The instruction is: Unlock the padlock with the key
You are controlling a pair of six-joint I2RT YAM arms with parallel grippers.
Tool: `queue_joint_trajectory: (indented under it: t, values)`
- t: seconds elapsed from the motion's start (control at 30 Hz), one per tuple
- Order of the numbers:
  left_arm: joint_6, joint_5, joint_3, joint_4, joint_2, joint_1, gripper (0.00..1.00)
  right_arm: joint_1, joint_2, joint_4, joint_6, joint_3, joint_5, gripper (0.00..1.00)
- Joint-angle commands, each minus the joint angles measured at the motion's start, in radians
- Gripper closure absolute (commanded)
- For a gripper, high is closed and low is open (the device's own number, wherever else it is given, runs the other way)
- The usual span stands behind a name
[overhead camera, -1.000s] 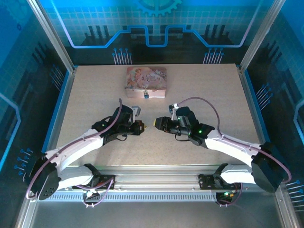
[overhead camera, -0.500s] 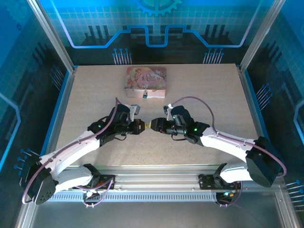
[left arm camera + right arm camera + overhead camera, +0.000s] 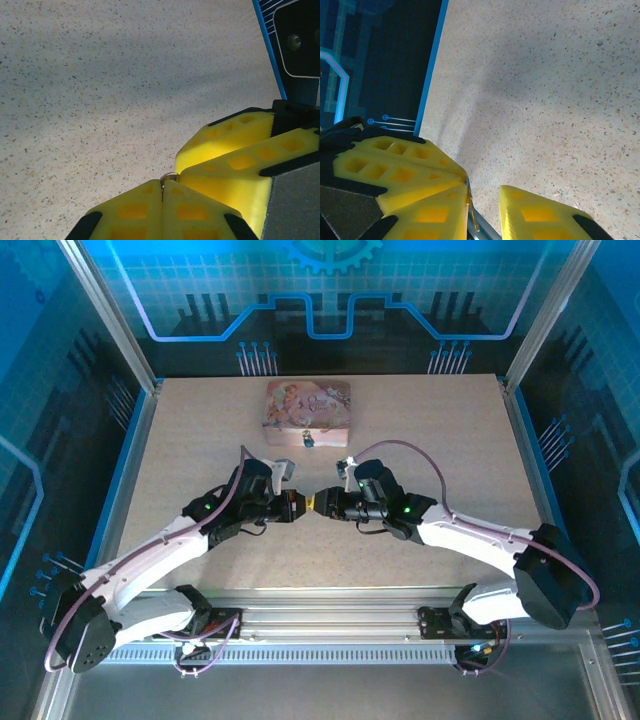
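1. Tiny thin metal key (image 3: 169, 176) pinched at the very tip of the left tool (image 3: 163, 187), jaws closed tight on it.
2. Small blue padlock (image 3: 306, 440) well apart from the key, at the near face of the pink picture-printed rectangular tin (image 3: 308, 405).
3. Right tool (image 3: 485, 190) nose to nose with the left, jaws narrowly apart, a metal sliver just beside one finger.
4. Step in hand, by judgement: passing the key between tools (or regripping it). Next calls for a firm hold on the bow, blade left free, then a carry to the padlock.
5. Hard to make out: keyway, shackle, the key's full shape; from above, the padlock a mere speck on the tin's near face.
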Motion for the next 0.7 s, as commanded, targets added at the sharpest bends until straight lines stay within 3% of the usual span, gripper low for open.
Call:
queue_joint_trajectory:
  t: [0.0,0.23,0.4,0.5,0.6,0.67]
  values:
    - [-0.008,0.026,0.023,0.006,-0.028,0.007,1.0,0.015,0.019,0.016,-0.01,0.033,-0.019,0.81]
    - [0.001,0.042,0.021,0.006,-0.033,0.007,1.0,0.015,0.023,0.038,-0.041,0.025,-0.017,1.0]
    - [0.03,0.082,0.006,0.015,-0.044,0.006,1.0,0.003,-0.007,0.047,-0.2,0.032,-0.079,1.0]
    - [0.044,0.092,-0.006,0.018,-0.061,0.007,1.0,-0.014,-0.028,-0.062,-0.339,0.08,-0.116,1.0]
    - [0.065,0.091,-0.016,0.017,-0.084,0.007,0.91,-0.036,-0.027,-0.196,-0.468,0.159,-0.165,1.0]
    - [0.091,0.091,-0.02,0.013,-0.104,0.006,0.74,-0.05,-0.019,-0.293,-0.547,0.203,-0.186,1.0]
